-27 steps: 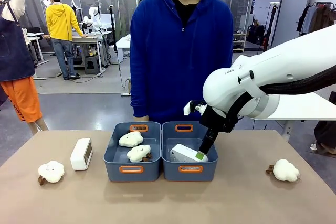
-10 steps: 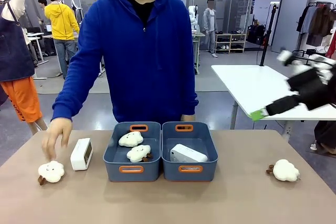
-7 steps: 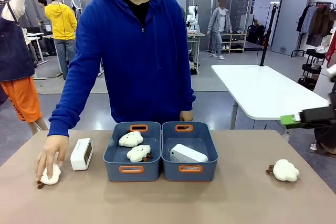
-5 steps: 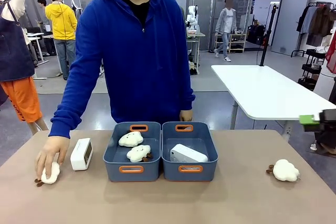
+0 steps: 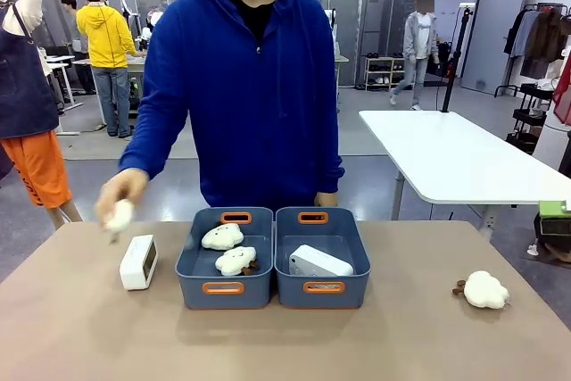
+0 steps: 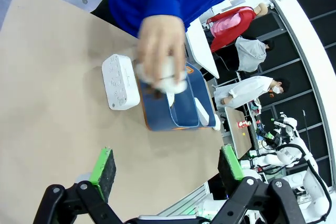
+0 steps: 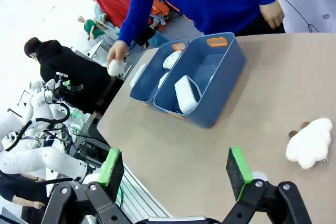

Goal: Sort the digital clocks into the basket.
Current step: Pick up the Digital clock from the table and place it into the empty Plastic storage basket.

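**Left jaws** stood open and empty above the table. The unsorted digital clock lay on the table ahead of them, off-centre toward one finger. Its long axis pointed away from the jaws, roughly square to their closing line. Beyond it sat the other bin, then the basket, holding a second clock ahead of the open, empty right jaws. The left arm was judged nearer. A person's hand, raised close by, held a plush toy.
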